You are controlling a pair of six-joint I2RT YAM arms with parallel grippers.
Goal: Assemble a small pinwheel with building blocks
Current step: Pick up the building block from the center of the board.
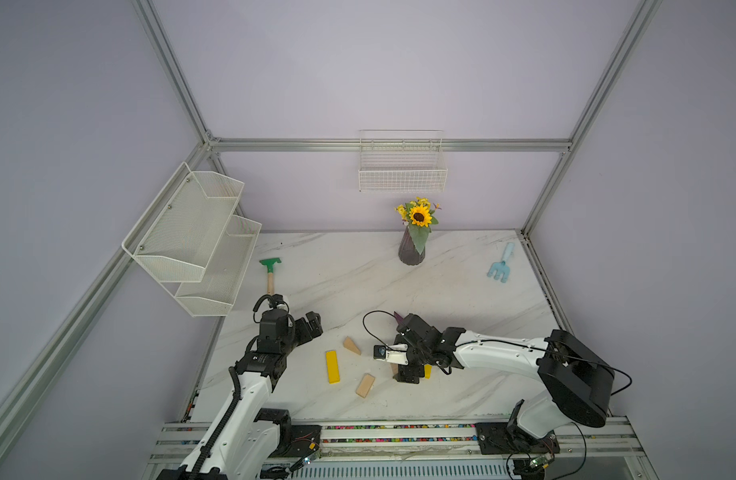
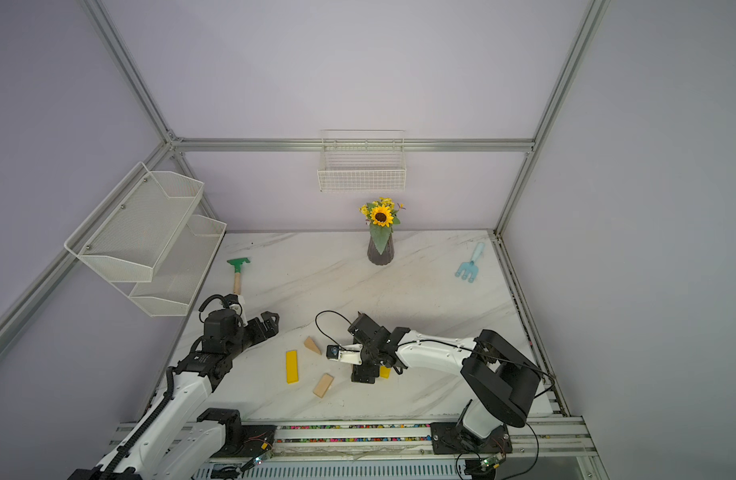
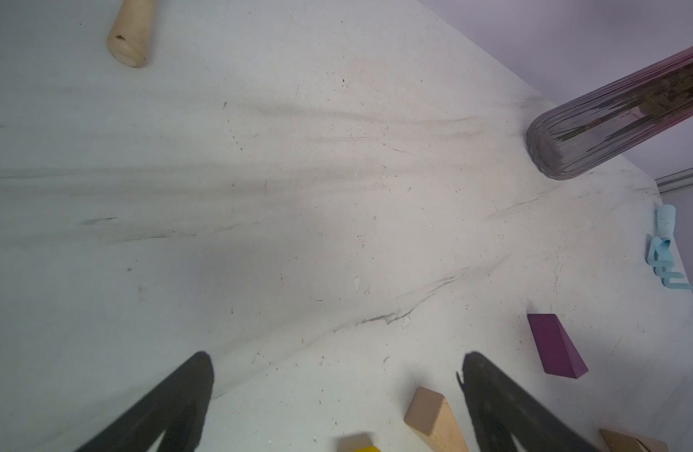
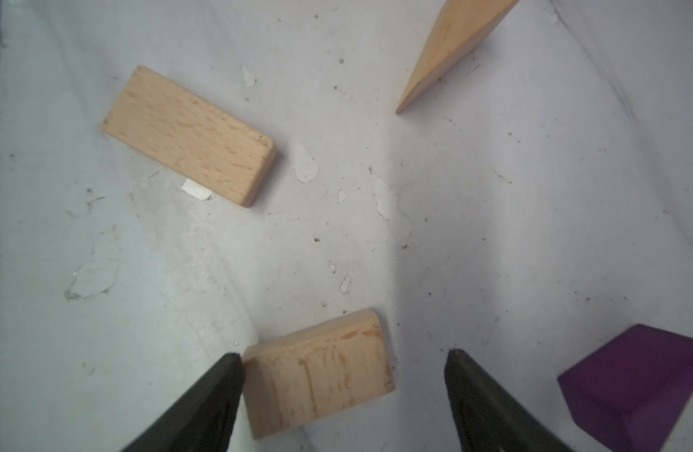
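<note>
The building blocks lie loose and apart on the marble table (image 1: 461, 299); no pinwheel is in view. A yellow bar (image 1: 332, 366), a wood wedge (image 1: 352, 345) and a rectangular block (image 1: 365, 385) sit mid-front. My right gripper (image 4: 342, 375) points down, open, astride a pale wood block (image 4: 317, 371); one fingertip (image 4: 229, 375) touches it and the other stands apart. Close by are another rectangular block (image 4: 188, 135), a wedge (image 4: 450, 51) and the purple wedge (image 4: 634, 387). My left gripper (image 1: 312, 326) hovers open and empty left of the blocks.
A dark vase with sunflowers (image 1: 412, 249) stands at the back. A green hoe (image 1: 270, 270) lies back left and a light blue rake (image 1: 500, 266) back right. White mesh shelves (image 1: 191, 237) hang on the left wall and a wire basket (image 1: 402, 166) on the back wall.
</note>
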